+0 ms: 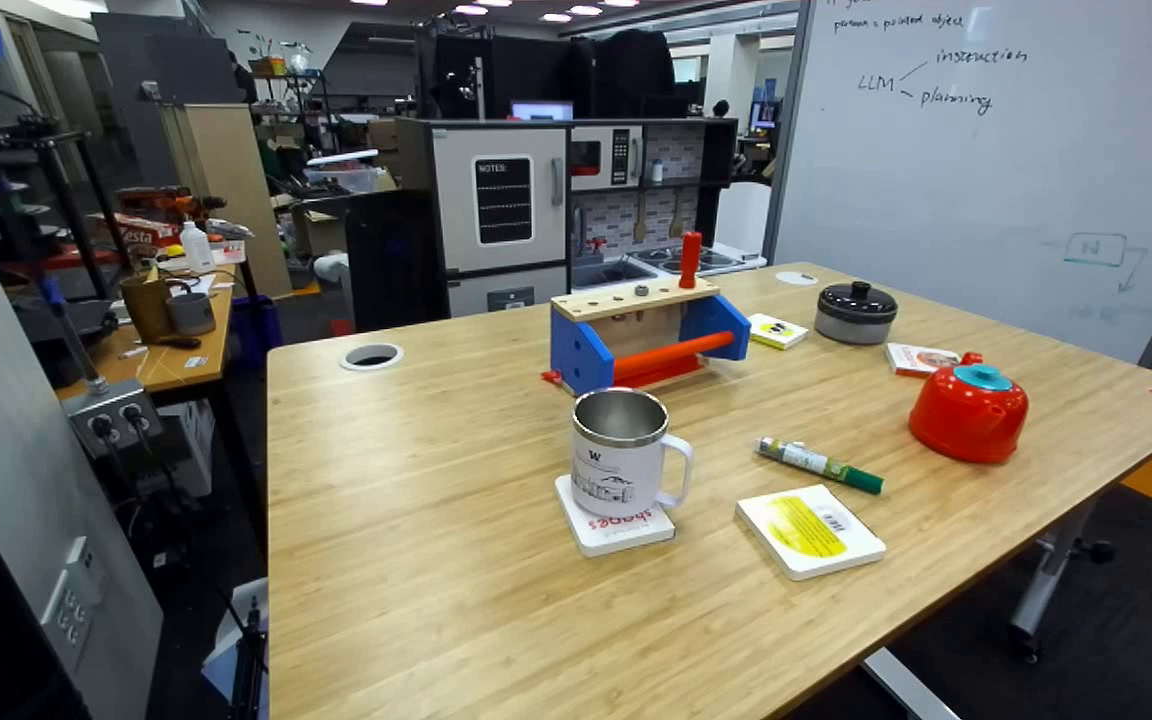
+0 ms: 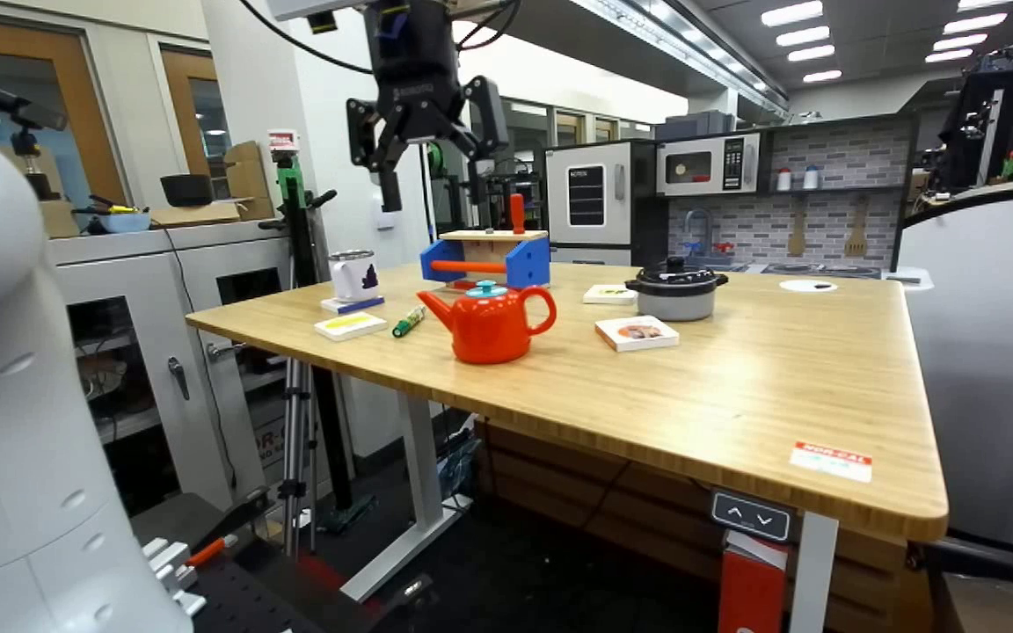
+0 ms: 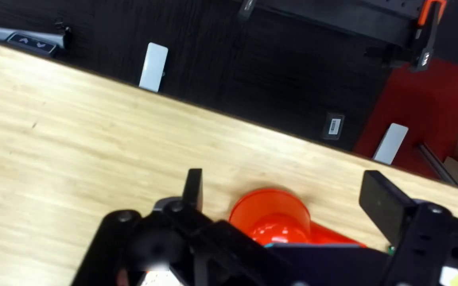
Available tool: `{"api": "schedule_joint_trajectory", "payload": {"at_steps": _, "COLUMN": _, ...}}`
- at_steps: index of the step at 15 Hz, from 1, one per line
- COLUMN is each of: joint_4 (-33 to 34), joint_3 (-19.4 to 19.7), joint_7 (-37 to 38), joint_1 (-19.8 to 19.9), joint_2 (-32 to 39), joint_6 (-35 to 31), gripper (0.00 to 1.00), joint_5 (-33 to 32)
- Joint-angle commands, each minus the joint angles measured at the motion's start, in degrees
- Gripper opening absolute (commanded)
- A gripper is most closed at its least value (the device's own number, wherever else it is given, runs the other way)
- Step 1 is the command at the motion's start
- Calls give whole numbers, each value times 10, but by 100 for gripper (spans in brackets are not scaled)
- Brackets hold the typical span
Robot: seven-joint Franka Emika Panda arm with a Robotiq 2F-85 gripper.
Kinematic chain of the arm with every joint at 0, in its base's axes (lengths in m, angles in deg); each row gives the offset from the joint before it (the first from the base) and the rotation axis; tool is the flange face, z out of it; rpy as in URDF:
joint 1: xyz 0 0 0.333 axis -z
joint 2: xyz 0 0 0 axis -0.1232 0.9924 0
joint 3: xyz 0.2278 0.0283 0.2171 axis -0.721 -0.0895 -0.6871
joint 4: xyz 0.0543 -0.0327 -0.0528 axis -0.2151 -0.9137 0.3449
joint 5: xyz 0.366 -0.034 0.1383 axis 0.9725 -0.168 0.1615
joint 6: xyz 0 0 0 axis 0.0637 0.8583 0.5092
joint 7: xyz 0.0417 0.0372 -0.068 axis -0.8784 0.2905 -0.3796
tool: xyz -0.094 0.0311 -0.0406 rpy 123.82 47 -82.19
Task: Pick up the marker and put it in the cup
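Wrist view shows the gripper [image 3: 283,184] spread wide over the surface [image 3: 105,151]; in an exterior view, the marker [image 2: 409,322] lies well below the gripper, between the teapot [image 2: 489,332] and upright cup [image 2: 353,278].

My gripper [image 2: 433,193] is black. I see a white mug [image 1: 618,470] with a silver rim and black drawing, a green marker [image 1: 820,465] with a whitish band, a red teapot [image 1: 966,418] with a turquoise lid [image 1: 984,377], a grey pot [image 1: 854,327] with a black lid [image 1: 857,299], a blue-sided toolbox [image 1: 674,356] and a pale wood-grained table [image 1: 436,560].
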Motion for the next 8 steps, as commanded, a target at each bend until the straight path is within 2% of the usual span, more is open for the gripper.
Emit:
{"api": "schedule_joint_trajectory", "payload": {"at_steps": 1, "joint_4": 96, "joint_3": -11, "joint_7": -25, "joint_1": -16, "joint_2": 109, "joint_6": -9, "gripper": 100, "joint_5": -16}}
{"api": "schedule_joint_trajectory", "payload": {"at_steps": 4, "joint_4": 156, "joint_3": -31, "joint_7": -44, "joint_1": -37, "joint_2": 168, "joint_6": -3, "gripper": 100, "joint_5": -7}}
{"api": "schedule_joint_trajectory", "payload": {"at_steps": 8, "joint_4": 202, "joint_3": -72, "joint_7": -44, "joint_1": -64, "joint_2": 217, "joint_6": 2, "gripper": 100, "joint_5": 5}}
